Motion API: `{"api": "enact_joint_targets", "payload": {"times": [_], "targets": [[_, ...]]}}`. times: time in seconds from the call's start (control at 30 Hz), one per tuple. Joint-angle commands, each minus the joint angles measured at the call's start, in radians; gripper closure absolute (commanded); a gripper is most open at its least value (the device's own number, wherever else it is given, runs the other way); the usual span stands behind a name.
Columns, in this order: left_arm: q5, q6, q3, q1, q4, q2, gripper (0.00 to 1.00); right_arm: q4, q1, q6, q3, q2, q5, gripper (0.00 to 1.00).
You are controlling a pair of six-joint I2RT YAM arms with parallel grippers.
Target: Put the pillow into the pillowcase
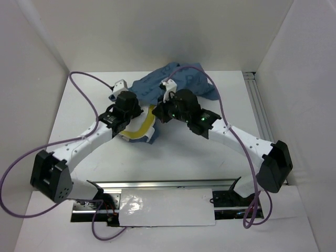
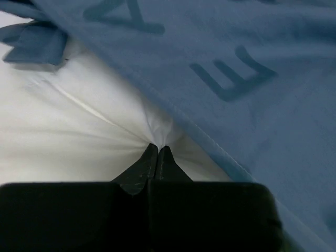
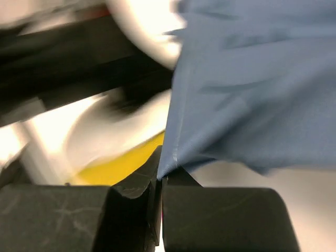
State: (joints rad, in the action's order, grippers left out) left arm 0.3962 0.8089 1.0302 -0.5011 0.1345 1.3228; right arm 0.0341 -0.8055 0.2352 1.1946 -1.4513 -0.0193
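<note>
White table [image 1: 189, 163] below; left jaws pinching pillow [image 2: 79, 131] fold; right jaws clamped on pillowcase [image 3: 252, 79] corner

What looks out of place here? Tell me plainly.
Nothing spilled or damaged. The pillowcase lies bunched in a rumpled heap rather than spread flat, and a yellow-edged corner of the pillow pokes out on its near side.

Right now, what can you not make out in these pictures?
- Pillow: top view, mostly hidden under the left arm, right arm and pillowcase; only a yellow edge and some of its white face show.
- Pillowcase opening: top view, covered by the arms; how far the pillow is inside is unclear.
- Right wrist view: upper left is blurred; the dark shape there cannot be named.
</note>
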Motion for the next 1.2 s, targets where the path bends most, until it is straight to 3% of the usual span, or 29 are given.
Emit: {"api": "enact_joint_targets", "payload": {"times": [0.0,0.1,0.2,0.27,0.37,0.5,0.63,0.73,0.8,0.97,1.17], "targets": [[0.131,0.139,0.128,-0.028,-0.026,0.096,1.0,0.137,-0.063,-0.118,0.138,0.043,-0.606,1.0],[0.206,0.231,0.186,-0.048,0.031,0.179,1.0,0.075,-0.086,-0.119,0.128,0.054,-0.914,1.0],[0.242,0.329,0.218,-0.057,0.083,0.252,1.0,-0.078,-0.086,-0.055,0.1,0.084,-1.074,1.0],[0.265,0.374,0.238,-0.057,0.115,0.298,1.0,-0.062,-0.086,-0.074,0.1,0.085,-1.119,1.0],[0.274,0.443,0.261,-0.066,0.183,0.319,1.0,0.062,-0.055,-0.112,0.1,0.085,-0.968,1.0],[0.331,0.458,0.199,-0.086,0.192,0.282,1.0,0.184,0.017,-0.103,0.024,0.083,-0.646,1.0],[0.407,0.429,0.101,-0.129,0.146,0.225,1.0,0.274,0.074,-0.103,-0.093,0.123,-0.553,0.92],[0.437,0.289,0.021,-0.157,0.027,0.211,1.0,0.315,0.083,-0.123,-0.167,0.15,-0.553,0.52],[0.437,0.207,-0.021,-0.171,-0.048,0.179,1.0,0.366,0.083,-0.135,-0.177,0.166,-0.538,0.4],[0.486,0.211,-0.111,-0.192,-0.078,0.131,1.0,0.408,0.12,-0.088,-0.139,0.265,-0.218,0.41],[0.51,0.246,-0.11,-0.192,-0.046,0.131,1.0,0.51,0.29,0.044,-0.052,0.203,0.197,0.46]]}}
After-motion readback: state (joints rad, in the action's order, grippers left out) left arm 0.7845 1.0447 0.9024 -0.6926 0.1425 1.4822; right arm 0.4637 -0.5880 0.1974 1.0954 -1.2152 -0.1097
